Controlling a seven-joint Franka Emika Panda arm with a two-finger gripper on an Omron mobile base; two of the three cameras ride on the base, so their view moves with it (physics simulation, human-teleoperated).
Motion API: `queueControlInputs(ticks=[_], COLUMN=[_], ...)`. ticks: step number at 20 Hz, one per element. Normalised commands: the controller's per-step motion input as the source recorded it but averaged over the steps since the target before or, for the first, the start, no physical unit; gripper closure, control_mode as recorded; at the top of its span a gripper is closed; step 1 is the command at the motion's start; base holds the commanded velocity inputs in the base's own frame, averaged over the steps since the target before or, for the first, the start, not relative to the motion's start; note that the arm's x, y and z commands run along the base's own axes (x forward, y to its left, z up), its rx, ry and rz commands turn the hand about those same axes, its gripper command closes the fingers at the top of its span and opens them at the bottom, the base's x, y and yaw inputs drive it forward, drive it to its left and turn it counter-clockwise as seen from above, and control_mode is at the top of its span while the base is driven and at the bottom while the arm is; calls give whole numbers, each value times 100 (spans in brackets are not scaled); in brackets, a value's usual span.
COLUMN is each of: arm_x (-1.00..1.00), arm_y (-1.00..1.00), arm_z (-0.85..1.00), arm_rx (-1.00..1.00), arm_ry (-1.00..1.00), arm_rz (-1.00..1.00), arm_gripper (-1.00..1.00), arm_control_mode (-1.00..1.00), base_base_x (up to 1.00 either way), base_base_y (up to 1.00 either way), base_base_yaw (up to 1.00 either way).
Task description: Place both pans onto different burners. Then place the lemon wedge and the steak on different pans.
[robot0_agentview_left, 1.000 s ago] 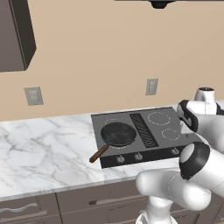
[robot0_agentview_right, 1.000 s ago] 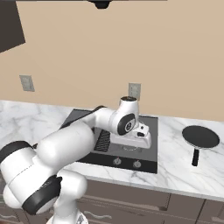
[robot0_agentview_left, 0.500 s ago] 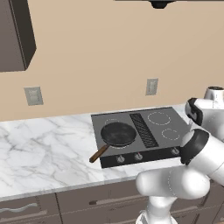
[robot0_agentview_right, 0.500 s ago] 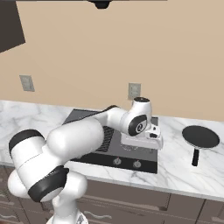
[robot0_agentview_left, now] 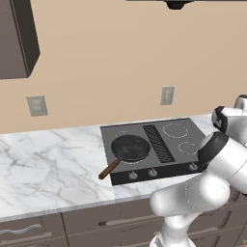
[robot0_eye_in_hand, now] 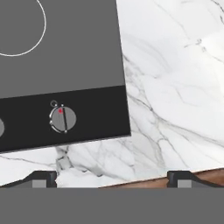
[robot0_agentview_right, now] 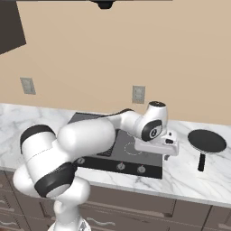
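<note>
Cooktop of dark grey glass sits in a white marble counter, with a black grille down its middle and small knobs along its near edge. A black pan with a brown wooden handle rests on the left side of the cooktop, over the near left burner, its handle reaching past the near left corner onto the marble. On the right side two burners show as thin white rings with nothing on them.

From the right base view, the all-dark pan lies on the counter well to the right of the cooktop, its handle pointing toward the near edge. The gripper hangs above the cooktop's near right corner, left of that pan, apart from both.

In the hand view, the fingertips stand wide apart with nothing between them; the jaws are released and hold nothing. Below them lie the cooktop's near right corner, one knob with a red dot, part of a white burner ring, and bare marble.
</note>
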Motion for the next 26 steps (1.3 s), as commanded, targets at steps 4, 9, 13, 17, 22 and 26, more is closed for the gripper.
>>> queueControlInputs(ticks=[4,9,13,17,22,26], arm_x=[5,7,8,13,12,13], arm_y=[-38,-42,-39,-36,-34,-31], arm_z=[0,0,0,0,0,0], arm_rx=[0,1,0,0,0,0], arm_ry=[0,0,0,0,0,0], arm_rz=[0,0,0,0,0,0], arm_gripper=[-100,-100,-100,-100,-100,-100], arm_control_mode=[-100,-100,-100,-100,-100,-100], base_base_x=[0,0,0,0,0,0], base_base_y=[0,0,0,0,0,0], base_base_yaw=[0,0,0,0,0,0])
